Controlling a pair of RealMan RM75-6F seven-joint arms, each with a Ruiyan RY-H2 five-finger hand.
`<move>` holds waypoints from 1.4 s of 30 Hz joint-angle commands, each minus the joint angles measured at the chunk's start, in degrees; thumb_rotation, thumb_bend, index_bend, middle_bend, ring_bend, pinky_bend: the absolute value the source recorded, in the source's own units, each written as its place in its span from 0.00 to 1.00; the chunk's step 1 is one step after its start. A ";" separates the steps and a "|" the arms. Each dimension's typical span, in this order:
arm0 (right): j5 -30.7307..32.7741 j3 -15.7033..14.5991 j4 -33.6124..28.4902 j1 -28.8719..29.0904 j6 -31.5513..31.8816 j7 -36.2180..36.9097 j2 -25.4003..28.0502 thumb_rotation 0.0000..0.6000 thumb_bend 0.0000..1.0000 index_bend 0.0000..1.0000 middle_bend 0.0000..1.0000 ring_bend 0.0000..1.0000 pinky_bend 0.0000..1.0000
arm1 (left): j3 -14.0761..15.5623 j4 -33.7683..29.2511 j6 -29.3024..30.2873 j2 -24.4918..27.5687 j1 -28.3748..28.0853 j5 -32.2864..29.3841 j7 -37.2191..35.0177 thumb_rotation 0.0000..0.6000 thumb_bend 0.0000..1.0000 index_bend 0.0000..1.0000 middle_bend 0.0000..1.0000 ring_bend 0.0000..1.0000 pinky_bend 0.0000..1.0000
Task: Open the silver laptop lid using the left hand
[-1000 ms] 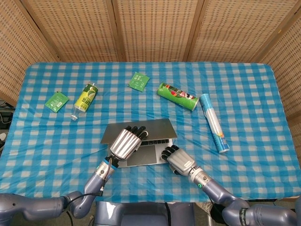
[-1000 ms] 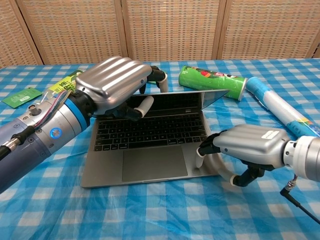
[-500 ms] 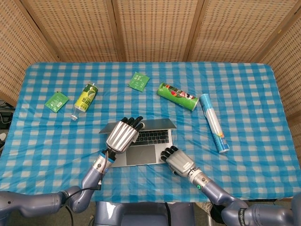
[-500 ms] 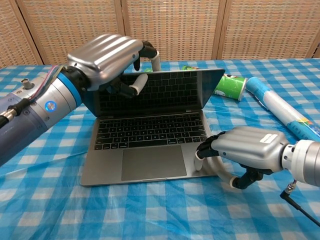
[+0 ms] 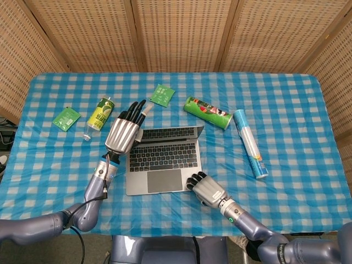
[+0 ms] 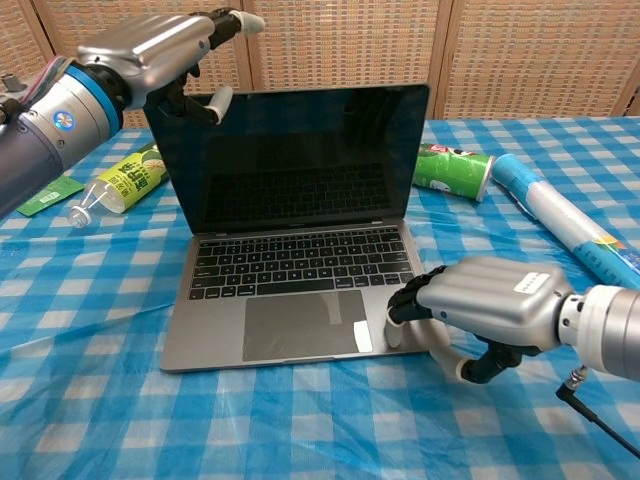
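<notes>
The laptop [image 6: 290,250] sits at the table's near middle with its lid [image 6: 295,155] raised to roughly upright, screen facing the robot. The left hand [image 6: 165,50] is at the lid's upper left corner, fingers spread; whether any finger touches the edge cannot be told from either view, and it appears to hold nothing. The right hand [image 6: 485,305] rests with curled fingers pressing the base's front right corner, clamped on nothing. To finish well, the left hand should lift clear without dragging the lid further back, and the right should keep the base pinned until it is clear. Against the frame a second ago: the lid then stood partly open with the left hand under its front edge; it has since swung upright, the left hand travelling up and back with it, the right unmoved.
</notes>
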 commanded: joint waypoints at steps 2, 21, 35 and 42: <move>0.43 -0.27 0.05 0.16 0.28 -0.42 -0.15 1.00 0.77 0.33 0.32 0.20 0.23 | -0.61 0.25 -1.70 1.35 -0.41 -3.09 -1.48 1.00 0.57 0.00 0.00 0.03 0.25; 1.00 -1.23 -0.15 0.76 1.49 -0.50 -0.07 1.00 0.76 0.33 0.32 0.20 0.23 | 1.77 4.97 -1.07 0.18 -2.13 -3.89 -5.13 1.00 0.57 0.00 0.00 0.04 0.25; 1.26 -1.43 -0.57 1.24 1.86 -0.59 0.22 1.00 0.76 0.34 0.32 0.20 0.23 | 0.96 8.16 -2.13 -1.39 -5.10 -6.42 -4.15 1.00 0.57 0.14 0.14 0.23 0.32; 1.68 -1.56 -0.66 1.49 1.87 -0.93 0.24 1.00 0.76 0.34 0.32 0.20 0.23 | -0.15 9.73 -2.47 -1.49 -6.76 -7.99 -2.85 1.00 0.57 0.14 0.14 0.23 0.32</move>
